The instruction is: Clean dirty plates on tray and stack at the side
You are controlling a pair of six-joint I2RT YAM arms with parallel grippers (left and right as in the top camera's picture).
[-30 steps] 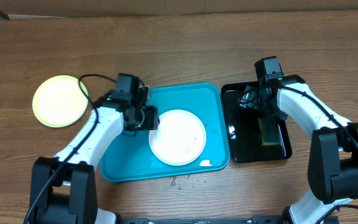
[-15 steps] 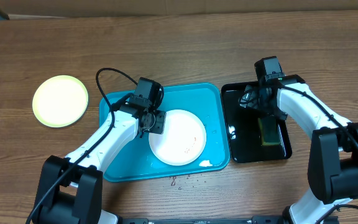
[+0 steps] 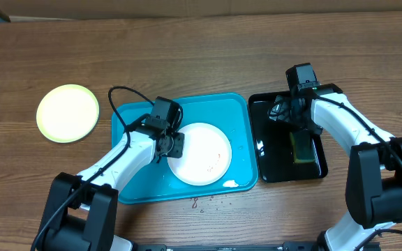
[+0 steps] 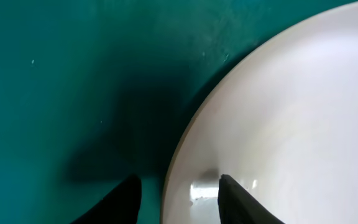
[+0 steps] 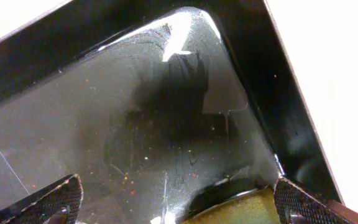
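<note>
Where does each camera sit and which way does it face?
Overhead: fixed above the table, facing straight down; left arm and right arm show.
Left wrist: on the left arm, facing down at the white plate's rim on the turquoise tray; left gripper shows.
Right wrist: on the right arm, facing down into the black tray; right gripper shows.
Shared: overhead shows these too.

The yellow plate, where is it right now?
Overhead, the yellow plate lies on the table at the far left, outside the blue tray, which holds the white plate.
</note>
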